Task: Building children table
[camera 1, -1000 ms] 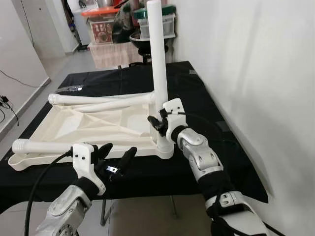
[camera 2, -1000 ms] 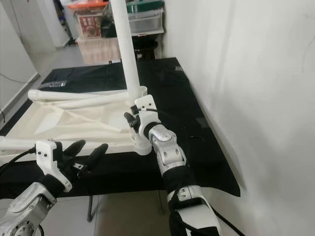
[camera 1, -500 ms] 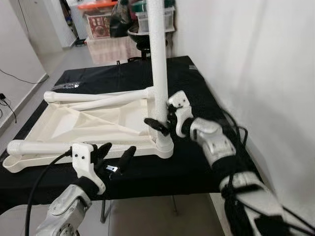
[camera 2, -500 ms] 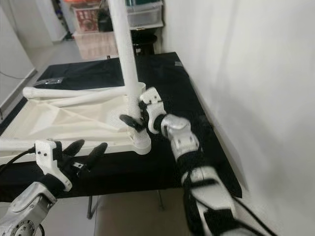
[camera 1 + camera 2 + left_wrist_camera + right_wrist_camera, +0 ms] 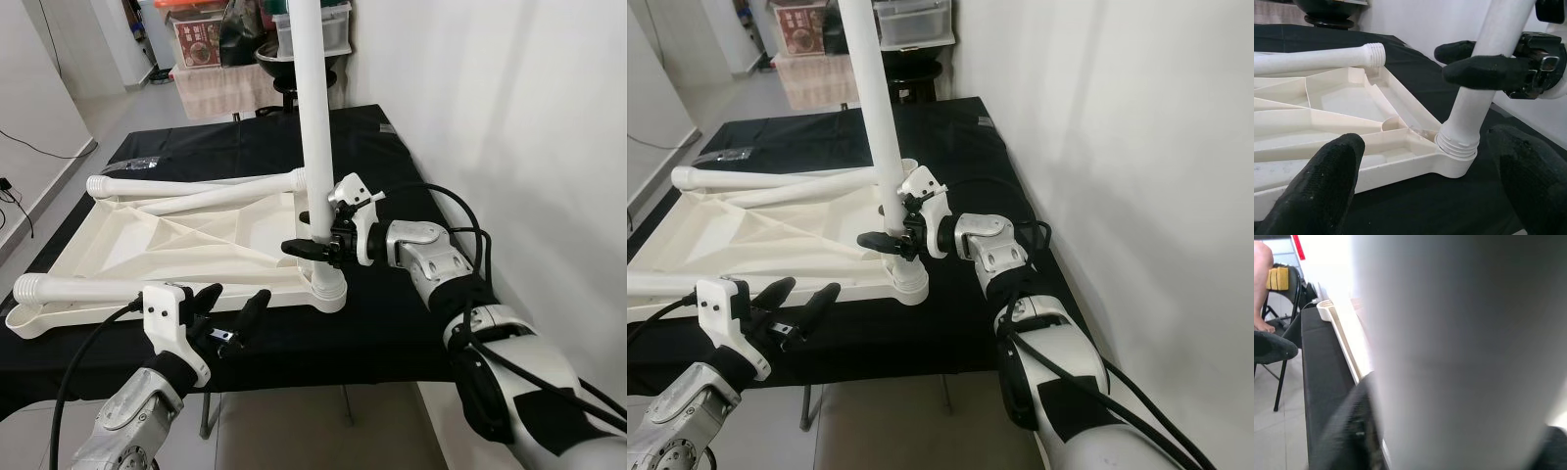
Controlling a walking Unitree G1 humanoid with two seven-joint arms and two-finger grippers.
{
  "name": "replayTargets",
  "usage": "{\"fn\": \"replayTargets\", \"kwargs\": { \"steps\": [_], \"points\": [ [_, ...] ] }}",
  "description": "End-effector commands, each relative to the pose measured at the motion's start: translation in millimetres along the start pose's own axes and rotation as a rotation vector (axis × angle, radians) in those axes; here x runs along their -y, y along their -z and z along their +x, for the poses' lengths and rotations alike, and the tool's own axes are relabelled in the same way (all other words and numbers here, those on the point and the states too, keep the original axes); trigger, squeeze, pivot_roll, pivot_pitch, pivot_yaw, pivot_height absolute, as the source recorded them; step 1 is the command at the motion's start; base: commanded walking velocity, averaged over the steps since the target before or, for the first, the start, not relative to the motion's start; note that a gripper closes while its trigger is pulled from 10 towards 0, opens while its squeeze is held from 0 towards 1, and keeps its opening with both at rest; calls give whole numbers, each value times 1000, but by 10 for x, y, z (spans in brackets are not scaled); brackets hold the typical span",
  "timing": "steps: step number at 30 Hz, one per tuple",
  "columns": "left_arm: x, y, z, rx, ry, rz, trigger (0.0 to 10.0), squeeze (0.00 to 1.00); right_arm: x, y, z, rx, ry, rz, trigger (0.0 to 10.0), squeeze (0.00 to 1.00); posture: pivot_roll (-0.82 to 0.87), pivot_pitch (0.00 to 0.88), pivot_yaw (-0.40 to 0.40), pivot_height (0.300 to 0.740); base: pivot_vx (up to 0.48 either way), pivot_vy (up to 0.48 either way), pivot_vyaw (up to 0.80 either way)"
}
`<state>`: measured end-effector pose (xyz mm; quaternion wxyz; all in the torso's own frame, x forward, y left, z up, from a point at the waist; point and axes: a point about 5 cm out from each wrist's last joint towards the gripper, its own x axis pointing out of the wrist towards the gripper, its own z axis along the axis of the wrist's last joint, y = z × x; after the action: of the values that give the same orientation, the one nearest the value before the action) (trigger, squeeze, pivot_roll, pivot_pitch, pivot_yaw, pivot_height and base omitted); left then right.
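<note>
A black-covered table point(image 5: 411, 323) is seen against a white wall, and on it the cream tabletop point(image 5: 186, 240) of the children's table is laid upside down, its ribbed underside facing up. Everything else is placed from this tabletop. At its near right corner a white leg point(image 5: 315, 137) is stood upright in the corner socket point(image 5: 329, 291). Three further legs are laid flat: two point(image 5: 196, 186) along the far edge, another point(image 5: 83, 289) along the near edge toward the left. The right gripper point(image 5: 315, 243) is closed around the upright leg just above the socket, its fingers wrapped on either side. The left gripper point(image 5: 227, 315) is held in front of the near edge, apart from it, with its fingers spread wide and nothing between them.
</note>
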<state>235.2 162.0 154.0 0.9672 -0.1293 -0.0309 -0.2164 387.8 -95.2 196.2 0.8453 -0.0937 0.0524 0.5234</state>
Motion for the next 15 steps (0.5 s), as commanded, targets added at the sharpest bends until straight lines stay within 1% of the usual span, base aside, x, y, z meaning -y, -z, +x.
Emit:
{"fn": "replayTargets", "kwargs": {
  "steps": [1,7,11,13,14,15],
  "points": [
    [-2,-4,-28,-7,-5,3,10000,0,-36,-14,40,8,-45,4,0,0,-36,29,61,740,0,0,0],
    [-5,4,-31,-12,0,0,10000,0,-48,98,-6,-19,-63,-3,0,0,-37,26,63,740,0,0,0],
    [-6,8,-33,-14,0,2,10000,0,-33,156,-23,-50,-18,-26,0,0,-42,21,56,740,0,0,0],
    [-6,10,-35,-13,-2,3,10000,0,6,281,-25,-131,141,-36,0,0,-42,21,50,740,0,0,0],
    [-6,9,-38,-13,-2,3,10000,0,15,323,-22,-156,198,-44,0,0,-40,20,40,740,0,0,0],
    [-6,9,-38,-13,-2,3,10000,0,15,323,-22,-156,198,-44,0,0,-40,20,40,740,0,0,0]
  ]
}}
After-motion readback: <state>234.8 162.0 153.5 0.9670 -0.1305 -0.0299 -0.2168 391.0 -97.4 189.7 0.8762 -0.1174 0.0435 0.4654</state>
